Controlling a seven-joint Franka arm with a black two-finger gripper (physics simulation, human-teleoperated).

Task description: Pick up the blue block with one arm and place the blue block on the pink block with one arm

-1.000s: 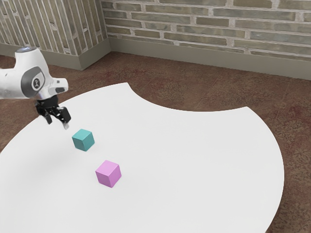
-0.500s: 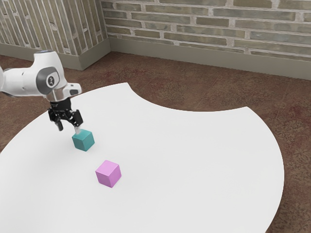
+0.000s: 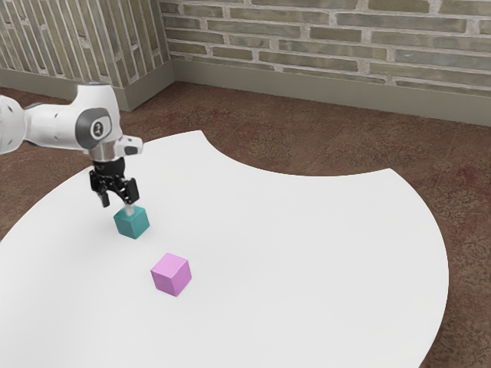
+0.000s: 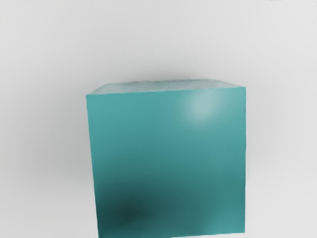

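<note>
The blue block (image 3: 132, 223), teal in colour, rests on the white table (image 3: 307, 253) toward the exterior view's left. My gripper (image 3: 116, 204) hangs just above it, open, with its fingertips at about the height of the block's top. Nothing is held between the fingers. In the wrist view the blue block (image 4: 168, 158) lies right under my hand, its top face toward the camera. The pink block (image 3: 170, 274) sits on the table a short way nearer the front and to the exterior view's right of the blue one, apart from it.
The table's curved far edge (image 3: 230, 157) lies behind the arm. Brown floor (image 3: 322, 130) and brick walls (image 3: 322, 38) surround the table. Bare white surface stretches to the exterior view's right of both blocks.
My arm has swung toward the exterior view's right and down, from beside the blue block to directly above it. Neither block has moved.
</note>
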